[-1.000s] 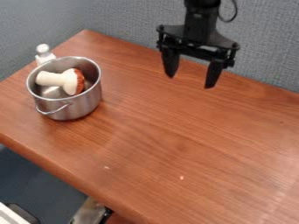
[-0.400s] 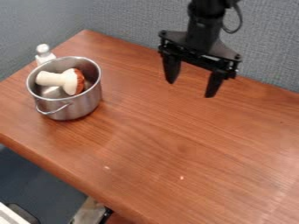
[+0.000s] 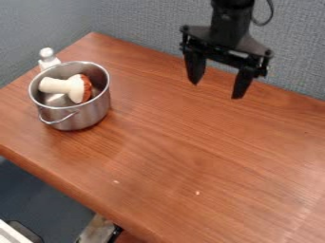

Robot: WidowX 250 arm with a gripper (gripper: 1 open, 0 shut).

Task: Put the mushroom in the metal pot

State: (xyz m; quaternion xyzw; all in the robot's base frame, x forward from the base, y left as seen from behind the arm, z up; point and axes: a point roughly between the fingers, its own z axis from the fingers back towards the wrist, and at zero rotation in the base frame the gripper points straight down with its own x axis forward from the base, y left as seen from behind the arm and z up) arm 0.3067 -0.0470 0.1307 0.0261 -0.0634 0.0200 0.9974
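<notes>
Behind the metal pot holding the mushroom, a bottle half-hides; fingers wide.

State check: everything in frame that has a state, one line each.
mushroom: lying on its side inside the metal pot, cap toward the right
metal pot: upright on the table, near the left corner, mushroom inside
white bottle: upright behind the pot, cap on
tool: open, empty, above the table's far side, well apart from the pot
</notes>
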